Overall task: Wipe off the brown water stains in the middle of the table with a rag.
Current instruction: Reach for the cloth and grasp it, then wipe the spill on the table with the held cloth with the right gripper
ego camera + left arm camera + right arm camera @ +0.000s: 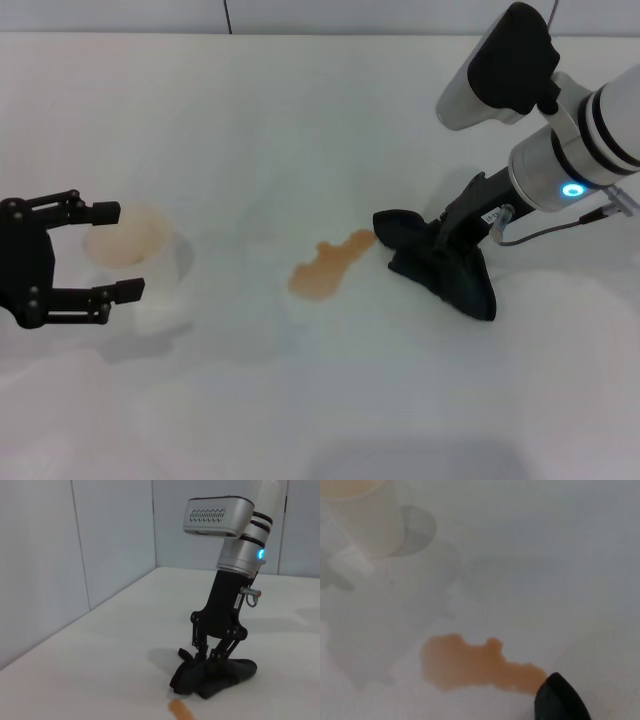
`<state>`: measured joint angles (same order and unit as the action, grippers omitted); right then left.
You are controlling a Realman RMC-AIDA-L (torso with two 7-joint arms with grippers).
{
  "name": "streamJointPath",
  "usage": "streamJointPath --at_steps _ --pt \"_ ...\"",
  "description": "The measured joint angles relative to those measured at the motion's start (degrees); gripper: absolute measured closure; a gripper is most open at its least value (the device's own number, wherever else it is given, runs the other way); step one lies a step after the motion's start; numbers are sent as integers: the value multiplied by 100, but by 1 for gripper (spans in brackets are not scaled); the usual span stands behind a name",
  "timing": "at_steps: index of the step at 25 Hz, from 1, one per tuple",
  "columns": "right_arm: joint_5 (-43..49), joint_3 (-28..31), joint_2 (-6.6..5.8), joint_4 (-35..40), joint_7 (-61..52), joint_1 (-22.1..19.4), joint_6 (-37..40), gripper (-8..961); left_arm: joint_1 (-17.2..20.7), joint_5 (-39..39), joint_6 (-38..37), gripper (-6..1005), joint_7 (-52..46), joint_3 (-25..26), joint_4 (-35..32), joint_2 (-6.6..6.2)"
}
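Observation:
The brown water stains (pixel 328 265) lie as one orange-brown blotch in the middle of the white table (pixel 300 120). Just to their right sits the black rag (pixel 450 270), bunched on the tabletop, its near edge touching the blotch's tip. My right gripper (pixel 428 240) comes down slanted from the right and is closing on the rag. The left wrist view shows that gripper (pixel 212 661) with its fingers (pixel 201 647) sunk into the rag (pixel 220 675), and the stains' tip (pixel 180 711) just in front. In the right wrist view the stains (pixel 470 665) meet the rag's corner (pixel 560 700).
A white cup (pixel 150 265) with tan liquid stands at the left, also seen as the cup (pixel 365 520) in the right wrist view. My left gripper (pixel 113 252) is open there, one finger on each side of the cup's rim. Grey walls (pixel 75 555) border the table.

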<state>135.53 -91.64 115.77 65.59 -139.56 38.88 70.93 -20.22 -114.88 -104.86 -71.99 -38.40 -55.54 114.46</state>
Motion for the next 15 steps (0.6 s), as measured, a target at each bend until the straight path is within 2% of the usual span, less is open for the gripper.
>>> streamJointPath --at_steps 9,15 --pt "26 -3 5 98 -211 0 -10 863 8 1 39 124 39 -1 8 14" --pt "30 -181 22 123 -315 15 -82 877 24 4 56 124 118 7 9 21"
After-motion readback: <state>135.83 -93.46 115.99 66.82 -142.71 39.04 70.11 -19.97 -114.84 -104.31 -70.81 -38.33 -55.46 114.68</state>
